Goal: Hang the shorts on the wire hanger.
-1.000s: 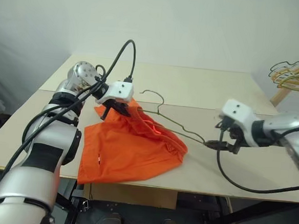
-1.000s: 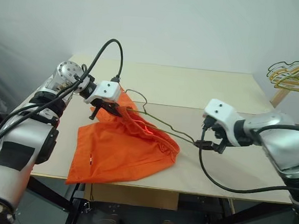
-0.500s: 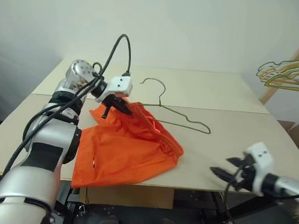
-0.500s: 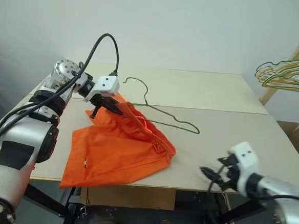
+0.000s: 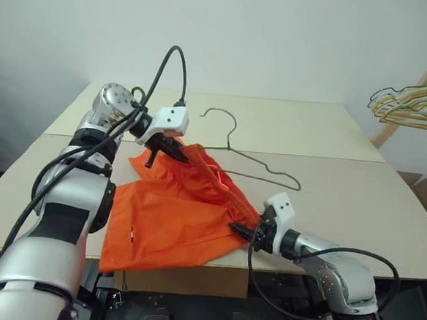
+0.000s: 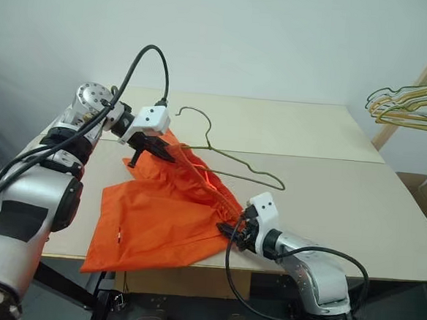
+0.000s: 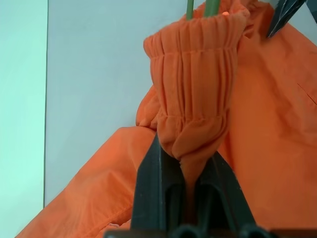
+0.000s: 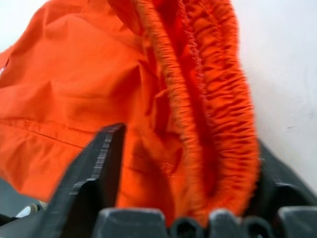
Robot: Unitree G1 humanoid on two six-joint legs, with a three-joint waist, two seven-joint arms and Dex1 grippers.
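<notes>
Right claw (image 5: 239, 230) now at one shorts (image 5: 173, 216)

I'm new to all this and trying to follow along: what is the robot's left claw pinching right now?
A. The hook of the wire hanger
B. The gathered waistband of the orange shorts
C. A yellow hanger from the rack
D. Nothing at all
B: in the left wrist view the left claw has its two black fingers closed on a bunched fold of the orange shorts' elastic waistband, raised above the table.
</notes>
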